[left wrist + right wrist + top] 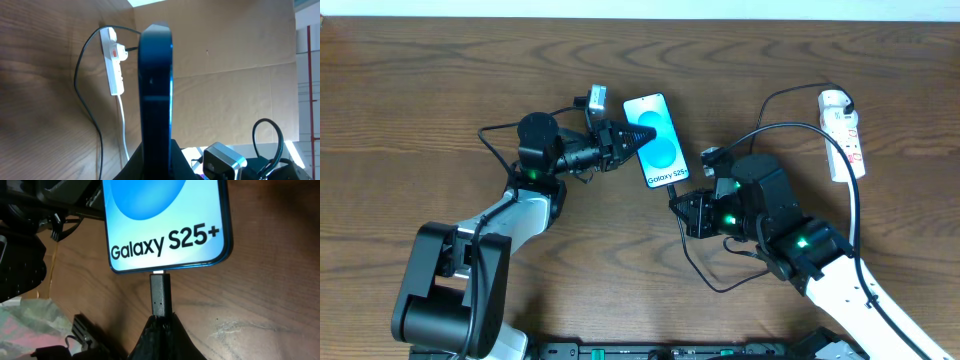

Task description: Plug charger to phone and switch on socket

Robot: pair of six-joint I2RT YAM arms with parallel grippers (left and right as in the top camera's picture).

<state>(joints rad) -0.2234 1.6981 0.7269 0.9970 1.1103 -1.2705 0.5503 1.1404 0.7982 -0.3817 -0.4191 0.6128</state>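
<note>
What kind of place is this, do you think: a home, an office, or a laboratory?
Most likely a robot test bench in a laboratory, not a home. Two robot arms work at a wooden table, a plain cardboard sheet screens the background, and the phone shows a Galaxy S25+ demo screen.

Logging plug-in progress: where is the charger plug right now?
In the right wrist view, the charger plug, pinched by the right gripper, meets the bottom edge of the phone; overhead, that is mid-table, left of the socket.

Even light; near phone [156, 100] perhaps blurred
</note>
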